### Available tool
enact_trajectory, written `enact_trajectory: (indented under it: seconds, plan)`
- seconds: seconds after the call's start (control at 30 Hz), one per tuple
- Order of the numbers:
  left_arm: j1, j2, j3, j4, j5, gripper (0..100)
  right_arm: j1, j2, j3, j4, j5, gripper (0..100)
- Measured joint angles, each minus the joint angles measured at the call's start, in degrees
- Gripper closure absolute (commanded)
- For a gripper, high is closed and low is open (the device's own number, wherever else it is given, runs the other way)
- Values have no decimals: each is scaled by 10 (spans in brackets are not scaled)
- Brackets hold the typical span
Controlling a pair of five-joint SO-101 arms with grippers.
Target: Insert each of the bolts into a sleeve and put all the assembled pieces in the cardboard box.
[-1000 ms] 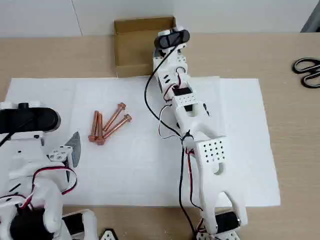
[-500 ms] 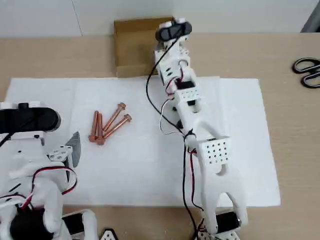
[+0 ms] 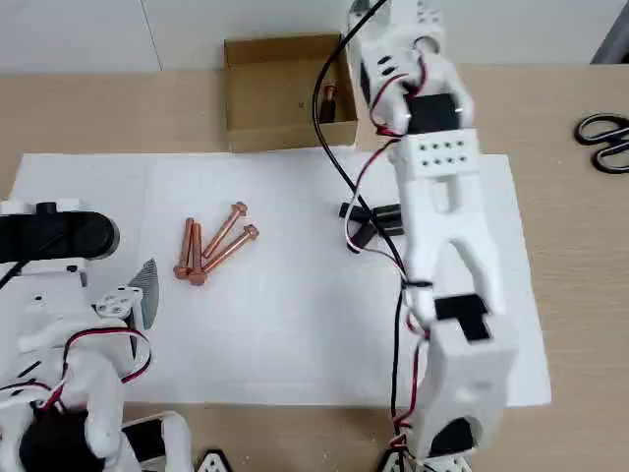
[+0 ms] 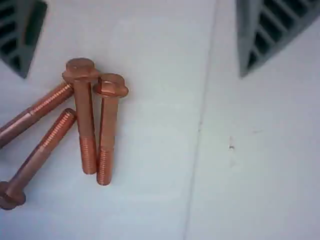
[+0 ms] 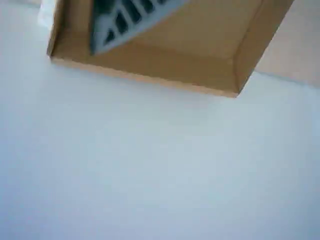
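Left gripper (image 4: pixel 135 55) poised wide open above four bolts (image 4: pixel 90 125), gripping nothing. Bolts in a loose fan on the white sheet (image 3: pixel 265 315): two side by side and touching, two more slanting off, one meeting the pair. Across the sheet, at its far edge, the box (image 3: pixel 265 93), with one copper piece (image 3: pixel 329 98) inside against its right wall. Right gripper (image 3: pixel 373 29) up beside the box; open or closed, impossible to tell. Dark bits (image 3: pixel 373 216) on the sheet under the cable (image 3: pixel 339 147) of the right arm (image 3: pixel 442 226), perhaps sleeves, too tangled to call. Looks like the moment before lifting one bolt from the cluster. Trouble most likely right there: with jaws closing on the touching pair, two pinched at once or one squirted sideways, given round shanks on smooth paper. Also worth watching: slack cable over the sheet, liable to snag the dark bits, and a light box, easily shoved by the arm close by. Scissors (image 3: pixel 604 138) well off to the right.
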Motion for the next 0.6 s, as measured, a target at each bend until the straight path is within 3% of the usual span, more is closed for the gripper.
enact_trajectory:
  seconds: [0.43,0.6]
  plan:
    - [0,0,0,0,0,745,-11,-295,-4,469,0,864]
    - [0,0,0,0,0,745,-6,-362,40,521,0,865]
